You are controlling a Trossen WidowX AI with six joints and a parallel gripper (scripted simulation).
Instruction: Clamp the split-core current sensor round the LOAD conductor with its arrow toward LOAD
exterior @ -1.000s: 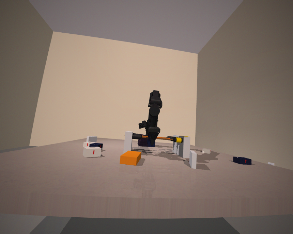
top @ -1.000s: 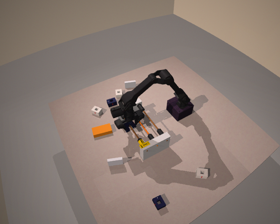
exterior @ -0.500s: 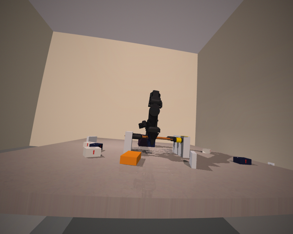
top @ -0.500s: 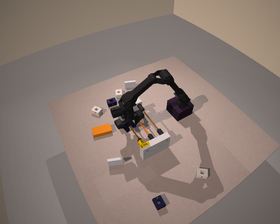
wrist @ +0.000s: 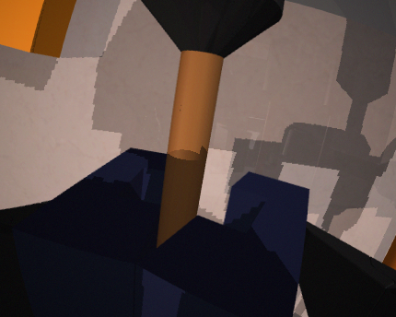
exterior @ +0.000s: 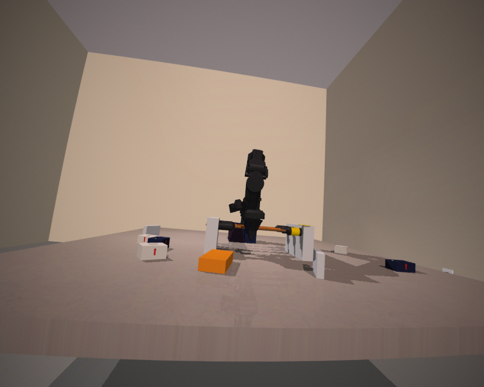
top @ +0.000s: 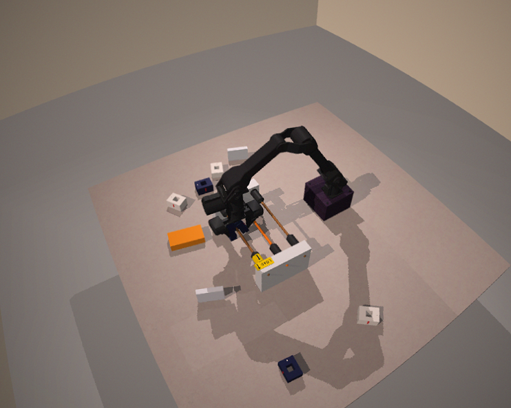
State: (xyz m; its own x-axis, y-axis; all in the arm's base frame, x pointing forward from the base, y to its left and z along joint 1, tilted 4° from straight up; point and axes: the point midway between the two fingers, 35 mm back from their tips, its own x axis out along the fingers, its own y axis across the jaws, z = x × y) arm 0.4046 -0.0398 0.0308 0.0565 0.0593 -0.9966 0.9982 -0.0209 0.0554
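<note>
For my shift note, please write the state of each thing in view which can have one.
Gripper: shut on the dark blue sensor.
Dark blue sensor: held around the LOAD conductor; latch and arrow cannot be seen.
LOAD conductor: fixed between end supports.
Orange block: lying flat, untouched.

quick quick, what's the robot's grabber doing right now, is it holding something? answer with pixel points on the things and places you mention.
Gripper (top: pixel 236 227) (exterior: pixel 251 238): closed on the dark blue sensor (top: pixel 233 233) (wrist: pixel 92 249), holding it at the copper bar (top: pixel 245 240) (wrist: pixel 195 101).
</note>
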